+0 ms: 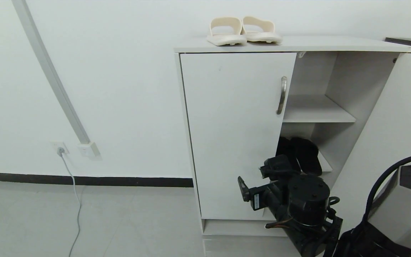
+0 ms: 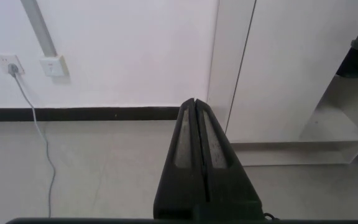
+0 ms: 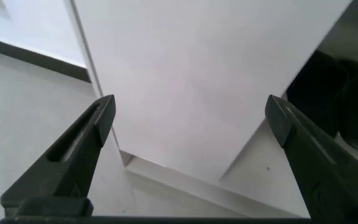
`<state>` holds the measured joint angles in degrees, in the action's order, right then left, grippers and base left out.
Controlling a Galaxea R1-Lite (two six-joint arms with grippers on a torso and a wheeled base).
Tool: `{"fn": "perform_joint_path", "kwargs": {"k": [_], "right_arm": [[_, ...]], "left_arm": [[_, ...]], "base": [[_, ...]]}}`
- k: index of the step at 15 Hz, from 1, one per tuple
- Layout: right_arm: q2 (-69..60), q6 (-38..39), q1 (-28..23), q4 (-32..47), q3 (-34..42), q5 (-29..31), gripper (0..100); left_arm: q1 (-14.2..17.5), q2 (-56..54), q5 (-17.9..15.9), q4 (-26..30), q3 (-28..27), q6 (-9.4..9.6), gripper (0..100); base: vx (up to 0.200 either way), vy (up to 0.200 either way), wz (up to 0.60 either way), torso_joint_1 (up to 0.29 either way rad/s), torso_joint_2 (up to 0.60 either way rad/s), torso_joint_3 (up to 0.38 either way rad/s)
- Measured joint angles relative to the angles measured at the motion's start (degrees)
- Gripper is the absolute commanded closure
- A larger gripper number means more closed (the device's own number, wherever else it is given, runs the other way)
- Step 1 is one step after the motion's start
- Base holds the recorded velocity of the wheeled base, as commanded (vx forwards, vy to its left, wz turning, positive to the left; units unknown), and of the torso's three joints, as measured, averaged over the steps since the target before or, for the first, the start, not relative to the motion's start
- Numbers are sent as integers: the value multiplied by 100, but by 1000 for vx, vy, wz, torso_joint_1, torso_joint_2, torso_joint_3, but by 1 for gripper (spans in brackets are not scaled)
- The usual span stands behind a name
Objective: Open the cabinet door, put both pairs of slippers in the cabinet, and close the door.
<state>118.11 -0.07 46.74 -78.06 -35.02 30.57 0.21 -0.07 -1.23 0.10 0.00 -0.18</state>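
The tall white laminate cabinet [image 1: 334, 43] stands against the wall, its right-hand door [image 1: 398, 142] swung wide and its left-hand door [image 1: 234, 135] shut. The pair of black slippers [image 1: 303, 155] already lies on the lower shelf inside. The pair of cream rubber slippers [image 1: 244, 31] sits on the cabinet top, side by side and touching. The right gripper [image 3: 188, 112] hangs low before the opening, near the black pair, jaws spread wide and empty. The left gripper [image 2: 194, 109] is pinched closed on nothing, over the floor by the shut side.

The cream pair looks to be next: back straight out, rise clear of the curved metal handle [image 1: 282, 94], pinch both straps together, and set them on the bare middle shelf [image 1: 316, 110]. The shut door's edge narrows the way in. A wall socket [image 1: 60, 148], grey cable [image 1: 77, 200] and slanting grey conduit [image 1: 48, 71] lie well apart to the left
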Motion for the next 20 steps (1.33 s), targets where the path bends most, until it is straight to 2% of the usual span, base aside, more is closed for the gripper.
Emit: {"fn": "perform_joint_path", "kwargs": {"k": [4,16,20], "right_arm": [[-50,-271,-46,-191,151,-338,0],[-161,-362,-157,-239,226,-413,0],[-158,-369,-149,-360,247,-393,0]], "left_arm": [[-7,0,-10,0,0,16,100],[-5,0,-10,0,0,13,100],[-5,0,-7,12,0,11,100]], "base": [[0,0,0,0,0,0],[0,0,0,0,0,0],[0,0,0,6,-173,-271]]}}
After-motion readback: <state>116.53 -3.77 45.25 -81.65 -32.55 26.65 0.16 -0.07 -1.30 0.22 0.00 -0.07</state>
